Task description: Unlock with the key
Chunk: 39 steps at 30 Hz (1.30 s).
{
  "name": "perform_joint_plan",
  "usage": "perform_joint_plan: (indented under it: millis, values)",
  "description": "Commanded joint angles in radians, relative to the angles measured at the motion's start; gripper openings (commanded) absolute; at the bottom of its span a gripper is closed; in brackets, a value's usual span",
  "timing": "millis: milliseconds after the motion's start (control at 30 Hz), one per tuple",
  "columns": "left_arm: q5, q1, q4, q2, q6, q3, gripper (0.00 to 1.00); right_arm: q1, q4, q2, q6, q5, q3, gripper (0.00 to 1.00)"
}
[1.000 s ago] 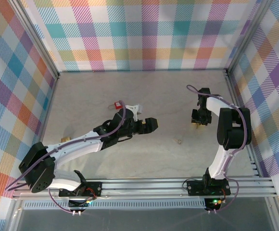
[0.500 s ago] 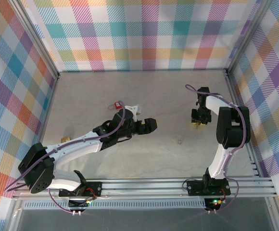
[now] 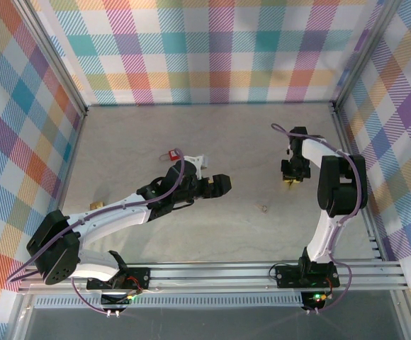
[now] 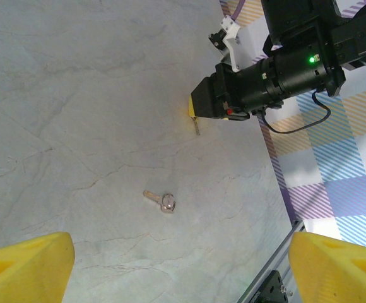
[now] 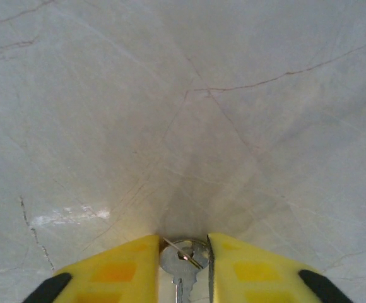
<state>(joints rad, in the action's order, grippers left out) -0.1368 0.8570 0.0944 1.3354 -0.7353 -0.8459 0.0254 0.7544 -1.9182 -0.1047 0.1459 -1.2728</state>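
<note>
Presently the right gripper [image 5: 183, 251] is closed narrowly on a silver metal key [image 5: 182, 257], whose round head with a thin wire ring sits pinched between the two yellow fingers [image 5: 117, 268] in the right wrist view; below it lies the pale grey marble-patterned desk [image 5: 189, 95], veined with fine dark lines; from the left wrist camera the same right gripper [image 4: 199, 108] is seen from the side, low over the desk, with the key's thin blade [image 4: 197, 128] sticking out beneath the yellow tip, though whether the blade touches the surface cannot be told; in the top view this gripper [image 3: 290, 180] sits toward the right side of the desk [image 3: 120, 134], near the right wall; the left gripper [image 3: 222, 184] hangs over the middle of the desk with its jaws spread wide, its yellow fingertips [image 4: 25, 265] at the two bottom corners of its own camera view and nothing between them; a small red padlock [image 3: 171, 154] lies on the desk just beyond the left arm's wrist, well apart from the held key; a second small key with a round head [image 4: 164, 201] lies flat on the desk between the two grippers, also seen from above [image 3: 264, 208]; pastel plaid walls [image 3: 212, 49] enclose the desk on three sides.
</note>
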Motion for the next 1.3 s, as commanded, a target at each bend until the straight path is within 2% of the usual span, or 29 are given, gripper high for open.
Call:
perform_joint_plan:
  millis: [0,300,500,667,867,1000,1100,1267]
  values:
    - [0.002,0.017,-0.018,-0.01,0.021,-0.002,0.87,-0.015,-0.071,-0.05,0.01,0.078,-0.009,0.19]
    - [0.001,0.017,-0.017,-0.006,0.024,-0.005,0.88,-0.014,-0.049,-0.02,-0.021,0.062,0.038,0.02]
    - [0.001,0.019,-0.013,0.002,0.023,-0.008,0.87,-0.015,-0.033,0.054,-0.052,0.003,0.065,0.0]
    - [-0.019,0.019,0.024,0.025,0.017,-0.018,0.87,-0.014,-0.066,0.219,-0.117,-0.194,0.102,0.0]
    - [-0.075,0.021,0.154,0.075,-0.03,-0.034,0.88,-0.001,-0.145,0.489,-0.217,-0.473,0.139,0.0]
    - [-0.138,0.021,0.272,0.113,-0.146,-0.059,0.87,0.023,-0.302,0.658,-0.311,-0.676,0.203,0.0]
    - [-0.188,0.019,0.382,0.134,-0.29,-0.075,0.89,0.074,-0.465,0.758,-0.395,-0.765,0.272,0.0]
    - [-0.195,0.013,0.68,0.185,-0.62,-0.035,0.9,0.24,-0.656,0.86,-0.463,-0.739,0.357,0.0]
